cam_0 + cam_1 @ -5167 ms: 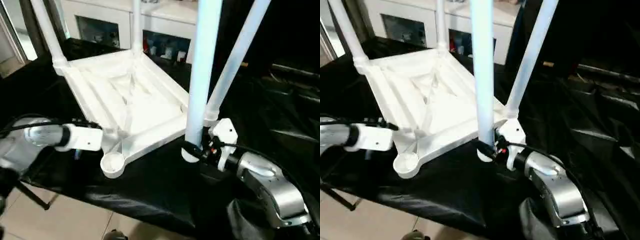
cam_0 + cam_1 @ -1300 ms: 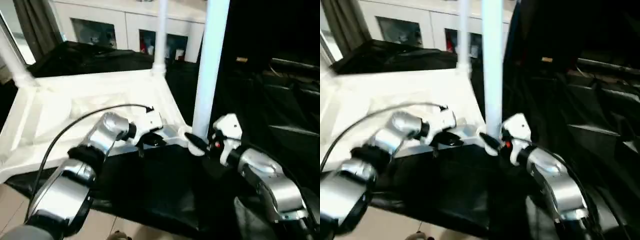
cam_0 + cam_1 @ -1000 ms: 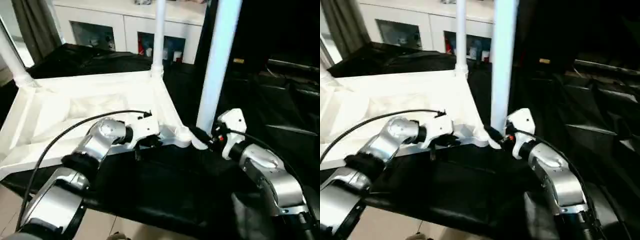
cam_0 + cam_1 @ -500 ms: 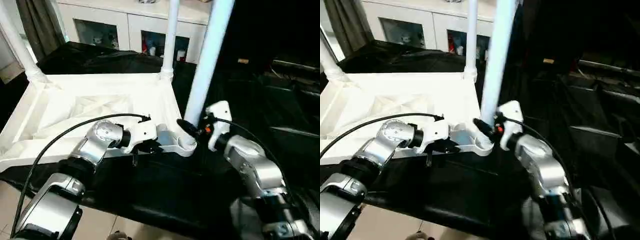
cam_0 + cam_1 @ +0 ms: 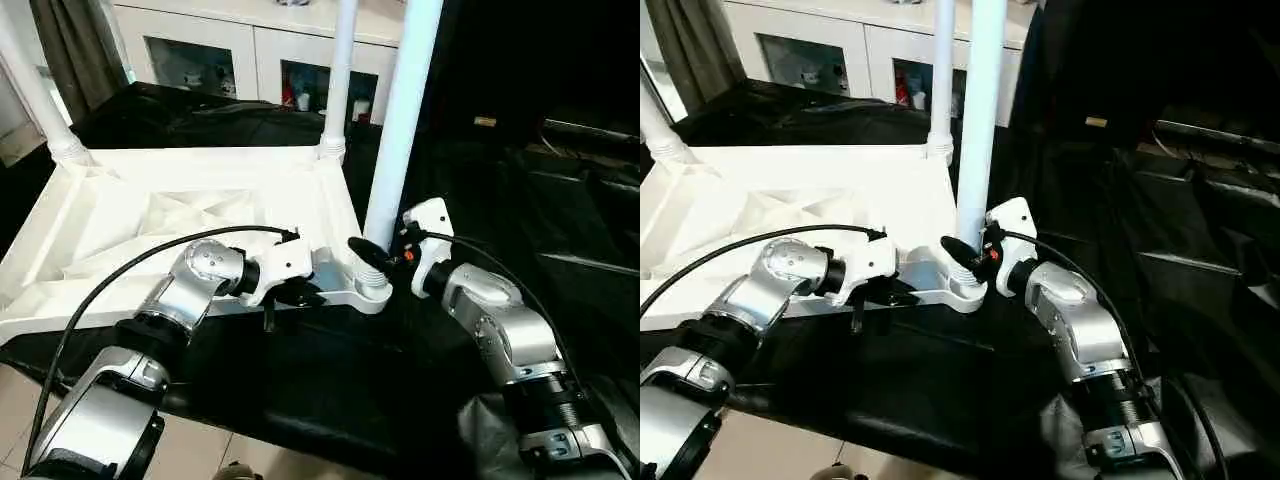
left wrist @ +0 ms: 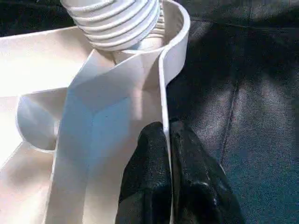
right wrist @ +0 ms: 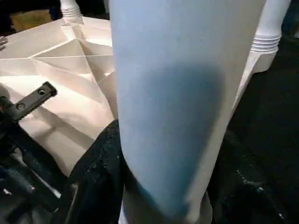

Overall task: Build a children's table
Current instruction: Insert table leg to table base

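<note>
The children's table top [image 5: 180, 215] lies upside down on black cloth, white, with its ribs showing. Two legs stand in its far corners [image 5: 38, 95] [image 5: 338, 75]. My right gripper [image 5: 375, 255] is shut on a third white leg [image 5: 400, 120], held close to upright. The leg's threaded end [image 6: 114, 18] sits in the near right corner socket [image 5: 373, 288]. In the right wrist view the leg [image 7: 173, 93] runs between the black fingers [image 7: 98, 172]. My left gripper [image 5: 298, 294] is shut on the top's thin near rim [image 6: 163, 107], just beside that socket.
The black cloth [image 5: 330, 390] covers the work surface and drops off at the near edge to a tiled floor [image 5: 15, 400]. A white cabinet with glass doors [image 5: 215, 60] stands behind. Dark folded material [image 5: 590, 200] lies to the right.
My right arm has brought the leg from beside the corner onto the near right socket. The left gripper stays pinched on the rim. The camera has shifted a little.
</note>
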